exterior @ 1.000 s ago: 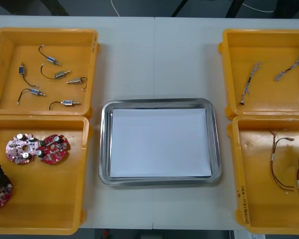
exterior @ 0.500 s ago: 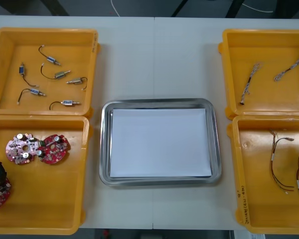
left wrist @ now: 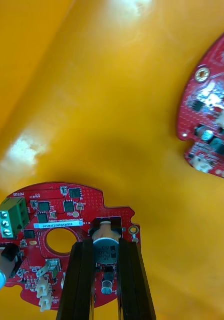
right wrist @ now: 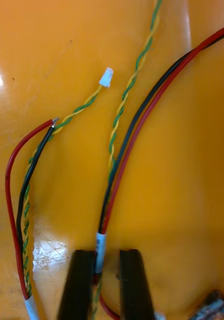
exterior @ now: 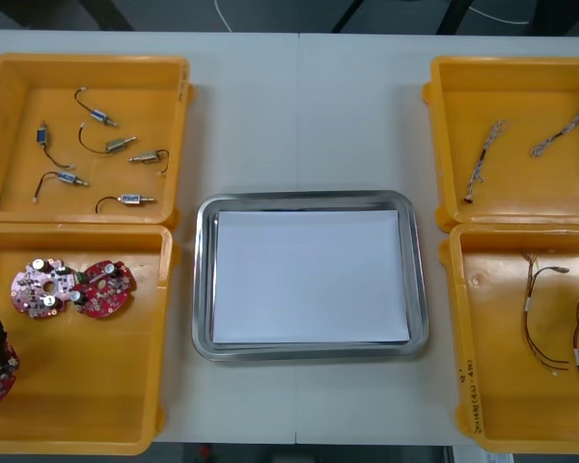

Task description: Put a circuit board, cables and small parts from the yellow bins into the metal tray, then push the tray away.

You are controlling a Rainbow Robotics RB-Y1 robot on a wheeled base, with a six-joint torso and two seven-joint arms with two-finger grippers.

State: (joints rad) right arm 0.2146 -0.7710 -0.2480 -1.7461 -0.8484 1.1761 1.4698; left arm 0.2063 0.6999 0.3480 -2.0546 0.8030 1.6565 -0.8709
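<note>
With the left gripper (left wrist: 105, 247) pinched on a circuit board (left wrist: 66, 215) in the near-left yellow bin (exterior: 96, 386), the metal tray (exterior: 309, 199) lay at its 3 o'clock; the right gripper (right wrist: 100, 257), closing on a red and black cable (right wrist: 124, 165), had the tray at 9 o'clock.

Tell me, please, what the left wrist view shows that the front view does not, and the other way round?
Left wrist view: the left gripper, its jaws shut on a small cylinder standing on the red circuit board, and that board's green terminal block. Front view: the metal tray with its white inside, the small metal parts, the cables. Both: that gripper on its board in the near left yellow bin, another board nearby.
</note>
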